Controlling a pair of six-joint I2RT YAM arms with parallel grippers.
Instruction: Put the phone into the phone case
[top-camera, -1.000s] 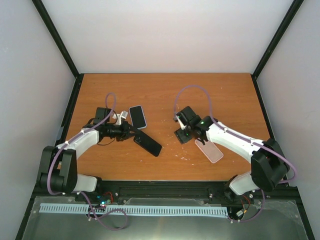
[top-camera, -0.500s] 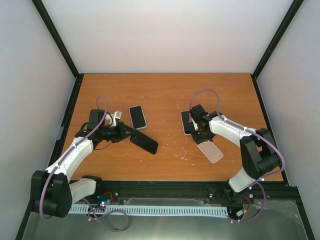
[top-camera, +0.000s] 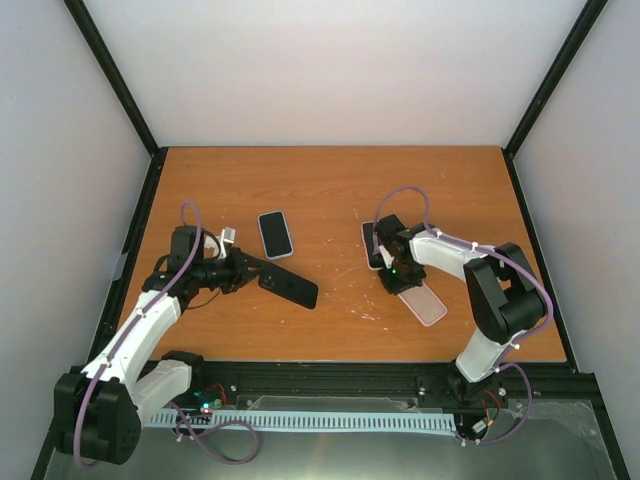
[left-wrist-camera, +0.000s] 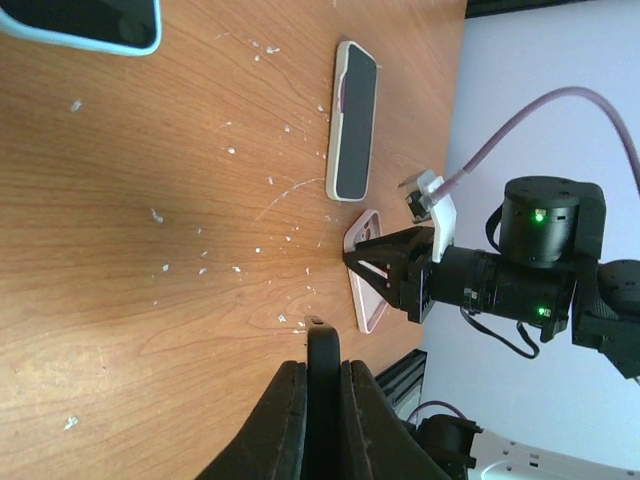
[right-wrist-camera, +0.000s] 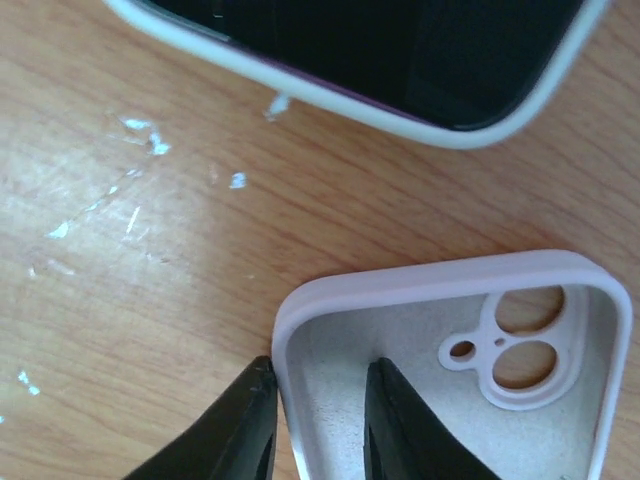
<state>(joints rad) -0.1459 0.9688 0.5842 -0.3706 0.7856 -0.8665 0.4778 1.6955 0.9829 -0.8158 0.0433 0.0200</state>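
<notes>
**Fig. 1.** Left gripper (top-camera: 262, 276) is clamped on 1 end of the phone (top-camera: 296, 289), likely rigid and slick, well apart from the phone case (top-camera: 421, 301). Right gripper (right-wrist-camera: 322, 385) straddles its rim, probably pliable, jaws not yet closed.

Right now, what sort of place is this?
Probably a lab robot cell: a wooden table boxed in by white walls and black frame posts, with the left arm and right arm bolted at its near edge.

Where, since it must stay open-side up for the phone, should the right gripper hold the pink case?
The long side wall near the camera cutout, from above, one finger inside, one outside: the pink case lies flat, so only its upright rim offers grip.
</notes>
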